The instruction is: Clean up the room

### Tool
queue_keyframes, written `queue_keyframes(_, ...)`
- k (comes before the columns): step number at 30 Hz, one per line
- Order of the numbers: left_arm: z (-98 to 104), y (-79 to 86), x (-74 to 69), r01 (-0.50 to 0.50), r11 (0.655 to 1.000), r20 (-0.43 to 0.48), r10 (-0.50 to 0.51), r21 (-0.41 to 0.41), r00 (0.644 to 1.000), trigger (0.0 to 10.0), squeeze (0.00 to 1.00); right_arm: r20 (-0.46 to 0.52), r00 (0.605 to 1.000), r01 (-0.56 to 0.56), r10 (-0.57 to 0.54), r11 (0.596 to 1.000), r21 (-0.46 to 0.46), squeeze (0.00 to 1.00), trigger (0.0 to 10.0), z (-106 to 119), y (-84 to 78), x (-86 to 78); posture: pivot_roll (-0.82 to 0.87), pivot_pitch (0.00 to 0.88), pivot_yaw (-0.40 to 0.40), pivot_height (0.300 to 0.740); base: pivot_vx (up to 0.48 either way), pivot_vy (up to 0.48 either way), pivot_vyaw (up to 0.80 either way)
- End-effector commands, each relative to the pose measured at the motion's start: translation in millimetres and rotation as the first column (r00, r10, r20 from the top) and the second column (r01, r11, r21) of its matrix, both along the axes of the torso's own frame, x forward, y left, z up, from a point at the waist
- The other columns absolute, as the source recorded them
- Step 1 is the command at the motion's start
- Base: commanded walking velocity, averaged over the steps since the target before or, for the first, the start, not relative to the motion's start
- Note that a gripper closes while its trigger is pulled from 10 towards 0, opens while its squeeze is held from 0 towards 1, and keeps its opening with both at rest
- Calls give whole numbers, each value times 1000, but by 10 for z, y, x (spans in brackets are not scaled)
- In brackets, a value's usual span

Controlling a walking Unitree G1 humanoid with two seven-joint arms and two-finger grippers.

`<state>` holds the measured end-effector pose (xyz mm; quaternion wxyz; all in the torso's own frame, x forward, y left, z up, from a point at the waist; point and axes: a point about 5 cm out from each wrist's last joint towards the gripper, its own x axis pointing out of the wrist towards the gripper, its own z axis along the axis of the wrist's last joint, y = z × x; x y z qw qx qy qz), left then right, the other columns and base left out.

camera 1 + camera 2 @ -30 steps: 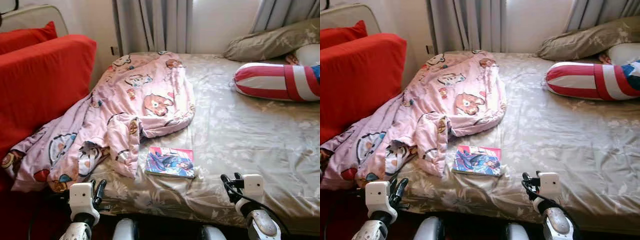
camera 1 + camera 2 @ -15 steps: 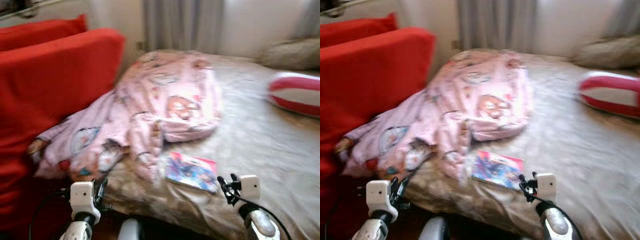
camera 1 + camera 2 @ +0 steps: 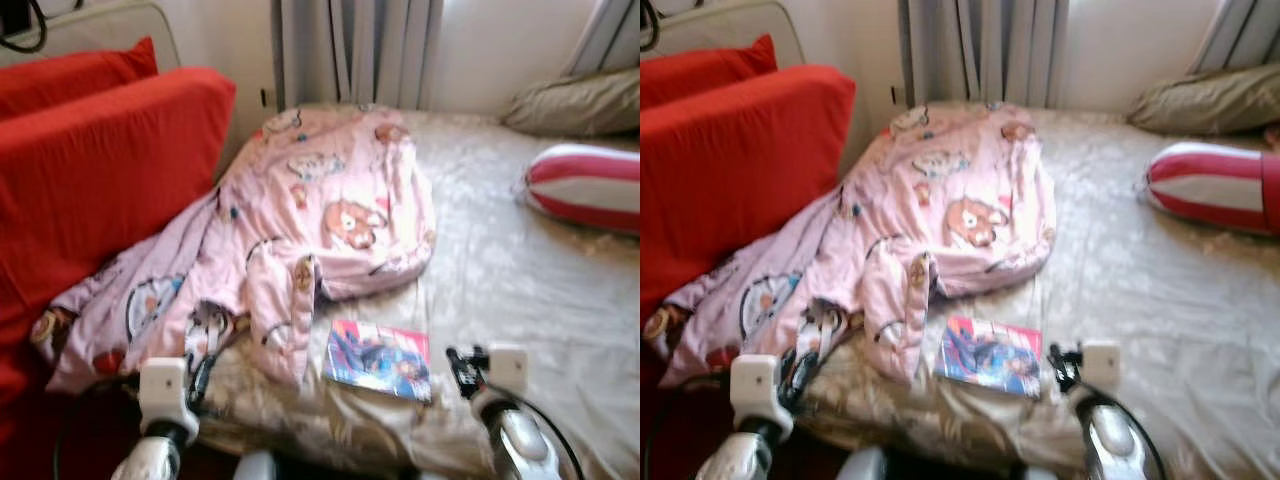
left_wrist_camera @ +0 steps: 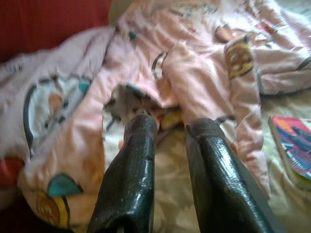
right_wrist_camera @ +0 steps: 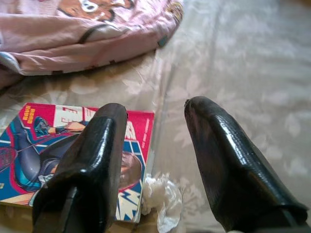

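Note:
A pink cartoon-print blanket (image 3: 320, 210) lies crumpled across the bed's left half and spills onto the red sofa. A colourful comic book (image 3: 380, 360) lies flat on the beige sheet near the bed's front edge, with a small crumpled white scrap (image 5: 160, 196) at its near corner. My right gripper (image 3: 462, 368) hovers low just right of the book, open and empty (image 5: 155, 109). My left gripper (image 3: 200, 375) hangs at the blanket's lower fold, its fingers slightly apart with nothing between them (image 4: 170, 128).
A red sofa (image 3: 100, 170) stands tight against the bed's left side. A red-and-white striped pillow (image 3: 585, 185) and a beige pillow (image 3: 575, 100) lie at the far right. Grey curtains (image 3: 355, 50) hang behind. The bed sheet (image 3: 520, 280) is bare on the right.
The camera has shifted, so the bed, blanket and book sit further right and lower than a second ago. The motion blur has eased. Both grippers have moved too.

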<state>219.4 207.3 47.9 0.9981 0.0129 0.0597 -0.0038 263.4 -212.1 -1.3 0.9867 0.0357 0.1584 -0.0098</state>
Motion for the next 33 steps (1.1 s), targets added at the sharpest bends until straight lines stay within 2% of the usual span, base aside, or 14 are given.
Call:
queue_keyframes(1, 132, -35, 52, 30, 1000, 33, -30, 0, 999, 10000, 0, -67, 998, 19, -19, 1000, 11, 0, 10000, -87, -42, -47, 86, 0, 51, 606, 0, 0, 0)
queue_keyframes(8, 151, -42, 156, 15, 1000, 40, -15, -4, 999, 10000, 0, -91, 996, 12, -12, 1000, 9, 0, 10000, -81, 11, 36, 84, 0, 55, 606, 0, 0, 0)
queue_keyframes(11, 256, -44, 328, 9, 1000, 69, -8, -12, 998, 10000, 0, -93, 996, -5, 8, 999, 35, 0, 10000, -16, 146, 191, 95, 0, 57, 606, 0, 0, 0)
queue_keyframes(15, 336, 34, 365, -8, 1000, 86, 9, -4, 996, 10000, 0, -105, 994, 0, 3, 999, 34, 0, 10000, -1, 203, 246, 122, 9, 65, 606, 0, 0, 0)
queue_keyframes(19, 359, 71, 390, -25, 1000, 93, 25, -4, 995, 10000, 0, -123, 992, 28, -24, 999, 34, 0, 10000, -11, 200, 252, 123, 22, 64, 606, 0, 0, 0)
queue_keyframes(20, 359, 74, 378, -34, 999, 89, 35, -10, 995, 10000, 0, -140, 989, 53, -49, 998, 21, 0, 10000, -30, 161, 235, 116, 78, 80, 606, 0, 0, 0)
queue_keyframes(22, 358, 69, 368, -36, 999, 89, 36, -11, 995, 10000, 0, -145, 988, 60, -57, 998, 15, 0, 10000, -36, 142, 227, 116, 78, 80, 606, 0, 0, 0)
queue_keyframes(23, 397, 26, 366, -32, 999, 94, 34, -19, 995, 10000, 0, -144, 987, 75, -73, 997, 12, 0, 10000, -25, 72, 226, 126, 121, 80, 606, 0, 0, 0)
queue_keyframes(25, 405, 19, 388, -31, 999, 94, 33, -20, 995, 10000, 0, -146, 986, 81, -79, 997, 11, 0, 10000, -16, 53, 235, 127, 131, 76, 606, 0, 0, 0)
queue_keyframes(26, 422, 23, 420, -33, 999, 99, 35, -22, 994, 10000, 0, -147, 985, 89, -87, 996, 9, 596, 10000, 2, 33, 256, 129, 161, 68, 606, 0, 0, 0)
queue_keyframes(27, 435, 27, 443, -35, 999, 102, 37, -23, 994, 10000, 0, -148, 985, 95, -92, 995, 8, 596, 10000, 16, 20, 271, 129, 161, 68, 606, 0, 0, 0)
queue_keyframes(28, 448, 45, 463, -47, 999, 106, 49, -25, 993, 10000, 0, -148, 984, 99, -96, 995, 8, 1000, 10000, 35, 13, 295, 130, 191, 62, 606, 0, 0, 0)
queue_keyframes(33, 509, 58, 384, -89, 995, 119, 93, -36, 989, 10000, 0, -117, 988, 106, -104, 994, 14, 1000, 10000, 162, 54, 438, 161, 236, 62, 606, 0, 0, 0)
